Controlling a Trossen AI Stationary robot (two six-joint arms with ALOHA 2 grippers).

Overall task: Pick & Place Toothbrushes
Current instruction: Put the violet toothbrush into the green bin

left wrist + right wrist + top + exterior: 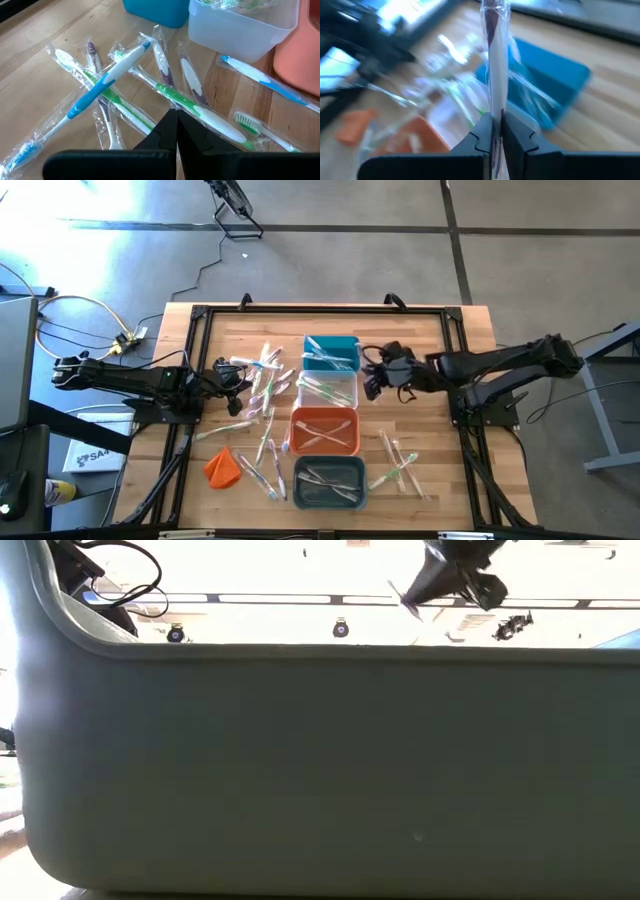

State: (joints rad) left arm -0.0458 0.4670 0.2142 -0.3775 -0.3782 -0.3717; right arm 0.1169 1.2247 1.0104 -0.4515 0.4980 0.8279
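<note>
Several wrapped toothbrushes [258, 392] lie loose on the wooden table left of a row of bins, and more [400, 465] lie to its right. My left gripper [176, 125] hovers shut over the left pile [115, 75]. My right gripper [497, 132] is raised beside the teal bin [331, 352] and the clear bin [330, 388], shut on one wrapped toothbrush [495, 60] with a white and purple handle. In the low view that gripper [455, 575] shows high up, the toothbrush [402, 596] sticking out of it. My right gripper pinches the wrapped toothbrush's handle [494, 112] between its two fingers. The toothbrush runs along the fingers and sticks out well past their tips. It is lifted clear of the table and the bins. Which end it has cannot be told through the blur.
An orange bin [324, 430] and a grey bin [328, 480] follow toward the near edge, each with toothbrushes inside. A small orange lump [222, 466] lies near the front left. The grey bin's wall [320, 770] fills the low view.
</note>
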